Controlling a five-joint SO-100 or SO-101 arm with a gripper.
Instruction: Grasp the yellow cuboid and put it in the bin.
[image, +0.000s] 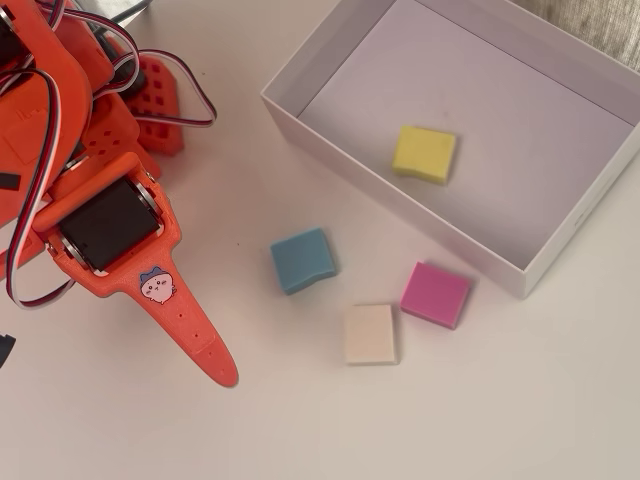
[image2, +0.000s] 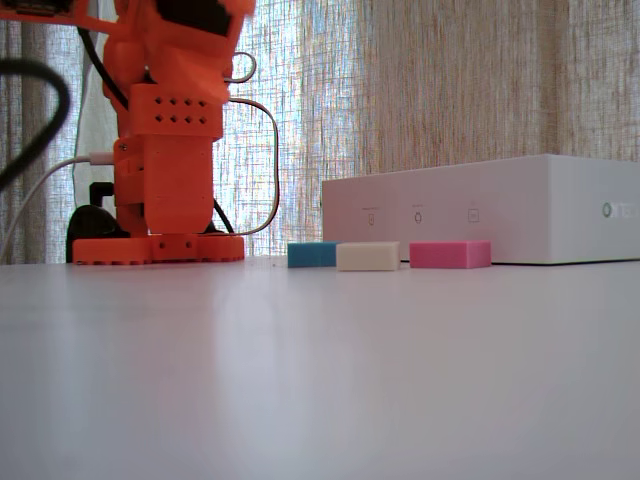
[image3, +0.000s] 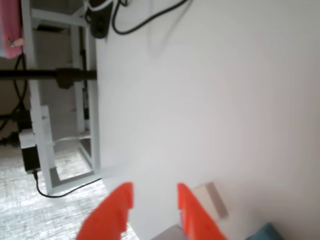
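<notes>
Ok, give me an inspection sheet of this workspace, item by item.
Surface: white table, clean.
Job's things: yellow cuboid lies flat on the floor of the bin.
Clutter: blue block, cream block and pink block on the table outside the bin.
End effector: open, empty, away from the bin.
Cables: red, white and black wires on the arm.
Surroundings: curtain behind.

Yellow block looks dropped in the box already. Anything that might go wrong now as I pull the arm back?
The open gripper hangs high over the table near the cream block and blue block; a careless dip might knock them. The yellow block lies flat inside the box, so it seems safe.
</notes>
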